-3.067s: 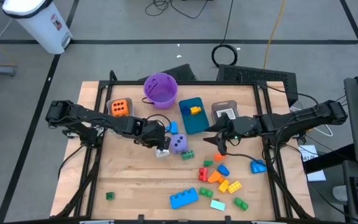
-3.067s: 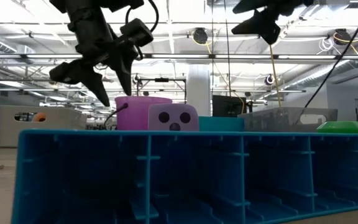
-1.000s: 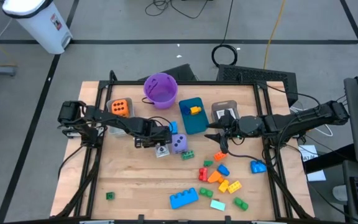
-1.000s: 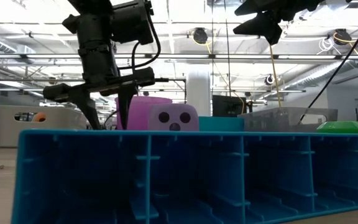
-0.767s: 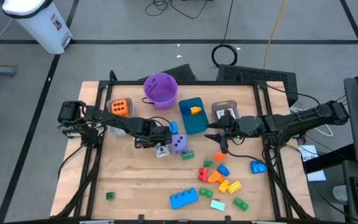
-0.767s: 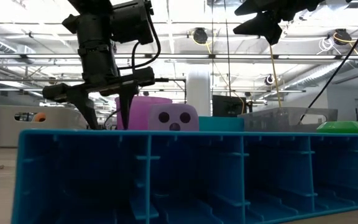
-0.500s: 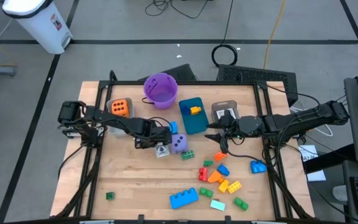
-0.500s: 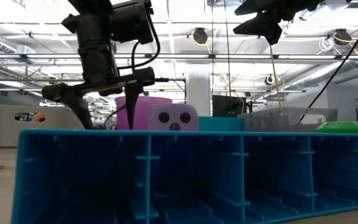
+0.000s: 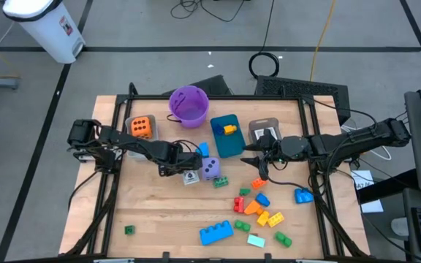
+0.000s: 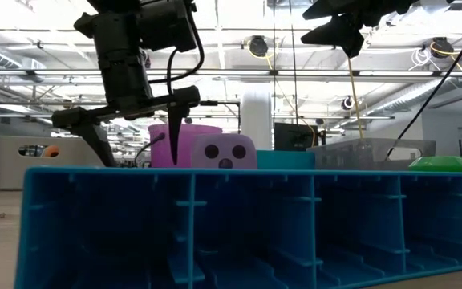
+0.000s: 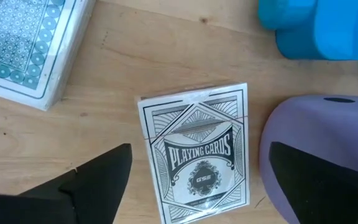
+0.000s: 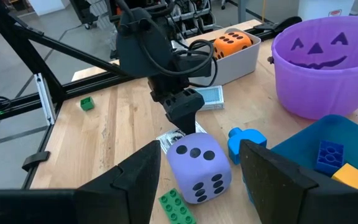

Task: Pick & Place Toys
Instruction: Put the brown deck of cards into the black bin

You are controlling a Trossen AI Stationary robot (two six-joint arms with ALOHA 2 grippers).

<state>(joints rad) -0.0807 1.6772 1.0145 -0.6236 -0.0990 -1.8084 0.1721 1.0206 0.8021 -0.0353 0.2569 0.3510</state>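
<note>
Left wrist view looks straight down on a boxed deck of playing cards lying flat on the wooden worktop, framed between the two dark fingers of the left hand; those fingers, half closed a second ago, now stand spread wide, and nothing is pinched between them; the purple die sits just beside the deck, with a blue brick past it and a second, teal-backed deck off to the other side. From overhead the left hand hovers low over the deck, close against the purple die; the orange die already lies in the grey bin; most loose bricks are bunched close together, towards the front right. Judging by this, the widening is a preparation to straddle the deck, and the pick is not yet made; the die so near one finger could be nudged. The right hand waits raised beside the teal bin, fingers partly spread and empty.
</note>
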